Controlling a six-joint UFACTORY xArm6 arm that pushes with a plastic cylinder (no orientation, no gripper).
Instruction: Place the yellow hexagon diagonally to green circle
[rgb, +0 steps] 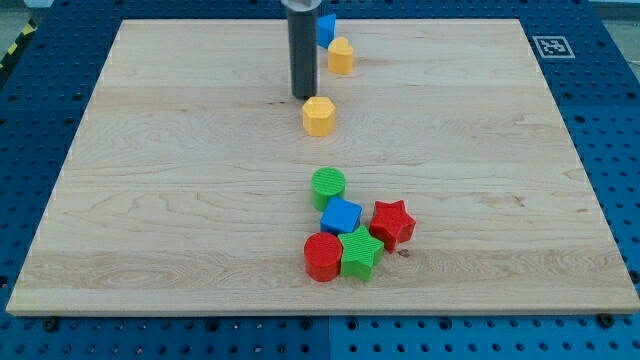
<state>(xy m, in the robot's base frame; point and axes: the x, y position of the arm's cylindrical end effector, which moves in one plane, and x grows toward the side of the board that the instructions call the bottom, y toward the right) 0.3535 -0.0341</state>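
My tip rests just above-left of the yellow hexagon, mid-upper tabletop; green circle sits below it. There is no hand.

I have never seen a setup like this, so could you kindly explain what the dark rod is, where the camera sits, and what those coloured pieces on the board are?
The dark rod is the end of a robot arm; it has no gripper and holds nothing. Its lower end, my tip, slides on the wooden board and pushes blocks. There is one camera; its mounting is not on record. My tip sits just above and left of the yellow hexagon. Below lies a cluster: green circle, blue cube, red star, green star and red cylinder. Near the top are another yellow block and a blue block, partly hidden by the rod.
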